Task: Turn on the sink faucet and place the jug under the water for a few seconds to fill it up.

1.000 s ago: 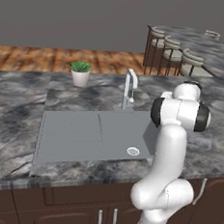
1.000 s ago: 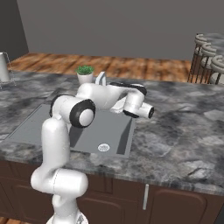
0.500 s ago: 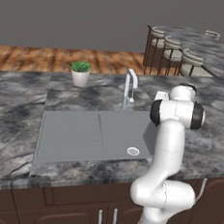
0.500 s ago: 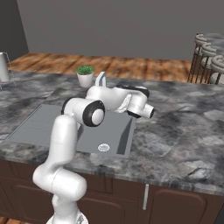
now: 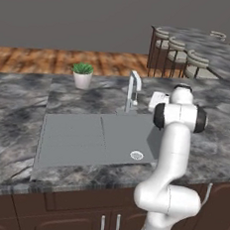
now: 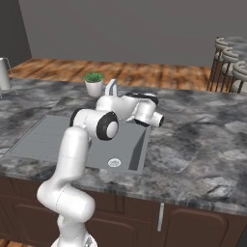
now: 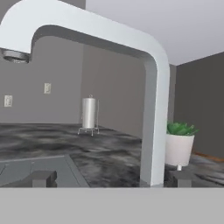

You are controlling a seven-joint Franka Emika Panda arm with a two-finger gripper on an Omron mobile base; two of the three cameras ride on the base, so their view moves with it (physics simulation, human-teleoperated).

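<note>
The sink faucet rises close in front of the hand camera, and its arched spout ends in a head at the upper left. No water comes from it. My gripper is open; the faucet's upright stands between the fingertips, nearer the right one. From the base, the faucet stands behind the grey sink, with my white hand just to its right at mid height. The jug is out of view.
A potted plant stands on the counter left of the faucet. A white paper-towel roll stands at the far left. The round drain lies in the basin's near right corner. Bar stools stand behind the counter at the right.
The arm has straightened up, its elbow swinging towards the counter, and the hand has drawn closer to the faucet. The jaws stay wide apart.
</note>
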